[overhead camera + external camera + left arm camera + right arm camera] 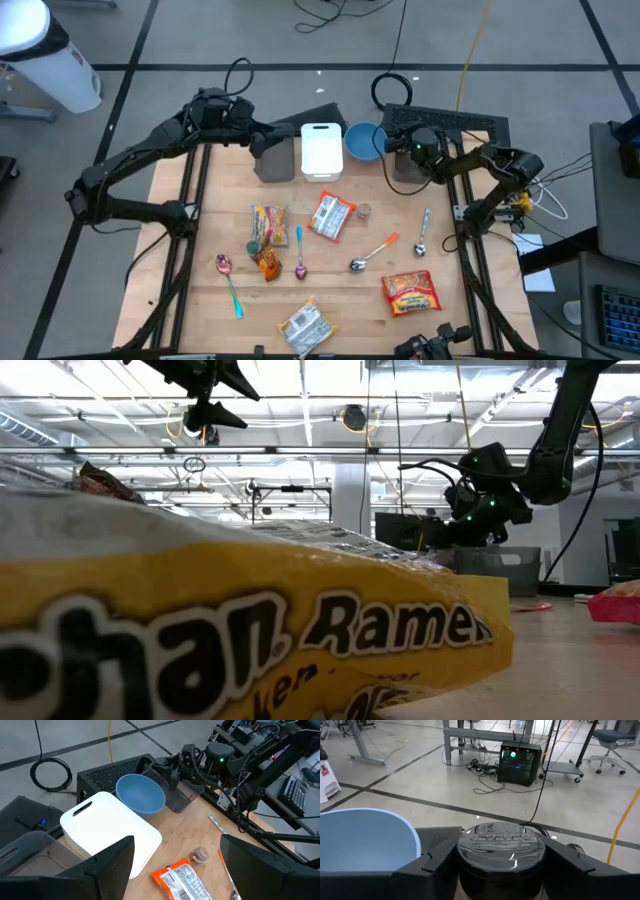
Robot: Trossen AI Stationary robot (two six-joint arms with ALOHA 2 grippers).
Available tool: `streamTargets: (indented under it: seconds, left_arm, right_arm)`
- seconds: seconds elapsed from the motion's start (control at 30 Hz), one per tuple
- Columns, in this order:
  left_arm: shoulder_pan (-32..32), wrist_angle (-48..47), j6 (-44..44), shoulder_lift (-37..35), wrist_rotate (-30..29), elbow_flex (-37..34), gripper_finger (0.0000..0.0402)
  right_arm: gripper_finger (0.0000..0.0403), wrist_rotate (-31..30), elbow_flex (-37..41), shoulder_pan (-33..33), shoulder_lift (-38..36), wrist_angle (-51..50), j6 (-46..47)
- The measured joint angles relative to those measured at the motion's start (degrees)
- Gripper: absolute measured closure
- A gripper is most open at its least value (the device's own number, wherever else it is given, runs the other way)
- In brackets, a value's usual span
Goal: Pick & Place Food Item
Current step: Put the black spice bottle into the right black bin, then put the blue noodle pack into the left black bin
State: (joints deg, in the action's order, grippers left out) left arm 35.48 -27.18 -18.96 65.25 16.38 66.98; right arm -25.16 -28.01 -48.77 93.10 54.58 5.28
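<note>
The yellow ramen packet (250, 630) lay nearest the low camera, at the near edge of the table (470, 300), and filled most of that view. Behind it you had a red ramen packet (411, 293), several spoons and more packets spread loose over the middle of the table, with a small jar (364, 211) standing among them. At the far edge stood a white bin (321, 150) and a blue bowl (363, 141) side by side, with a grey bin (408, 170) just beyond the bowl. The left gripper (177, 855) hung near the white bin, spread wide and holding nothing. The right gripper (405, 150) hovered above the grey bin, just beside the bowl. The food item in hand appeared to be a dark-lidded container (502, 845), which sat within that gripper. You could not tell whether it was clamped or already let go. The main hazard was a release off the bin's centre: the container could have struck the bin wall or the bowl's rim, tipped, and rolled over the far edge of the table. A loose hold could have dropped it tilted. The bin's contents were hidden, so you could not confirm clear space below.
</note>
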Motion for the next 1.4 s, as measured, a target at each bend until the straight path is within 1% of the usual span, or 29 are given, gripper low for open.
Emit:
streamTargets:
  seconds: [0.23,0.37,0.6,0.7,0.87,1.07,1.2,1.3,1.4]
  left_arm:
    - [0.01,0.0,0.26,0.0,0.0,0.0,0.0103]
    - [0.01,0.0,0.3,0.0,0.0,0.0,0.0103]
    - [0.01,-0.02,0.31,0.0,0.0,0.0,0.0103]
    - [0.0,-0.02,0.31,0.0,0.0,0.0,0.0103]
    - [0.0,-0.03,0.71,0.0,0.0,0.02,0.0103]
    - [-0.02,-0.08,1.29,0.0,0.02,0.02,0.0103]
    - [0.0,-0.15,3.01,-0.01,0.04,0.02,0.0103]
    - [-0.01,0.17,3.76,0.0,0.02,0.02,0.0103]
    - [0.0,1.01,3.85,-0.02,0.02,0.02,0.0103]
  right_arm:
    - [0.0141,-0.03,0.0,0.0,0.0,0.36,0.0]
    - [0.0126,-0.02,0.0,0.0,0.0,0.39,0.01]
    - [0.012,-0.01,0.0,0.11,-0.32,1.75,-0.38]
    - [0.0124,-0.01,0.04,0.13,-1.65,1.75,-2.31]
    - [0.0128,-0.01,0.04,0.13,-5.58,-0.45,-7.67]
    - [0.0126,-0.05,0.05,0.94,-12.17,-4.4,-9.17]
    - [0.0129,-0.05,0.04,3.25,-17.82,-4.38,-13.76]
    - [0.0132,0.06,0.04,6.06,-22.24,-4.67,-14.56]
    - [0.0132,4.95,0.04,9.05,-26.69,-4.7,-12.76]
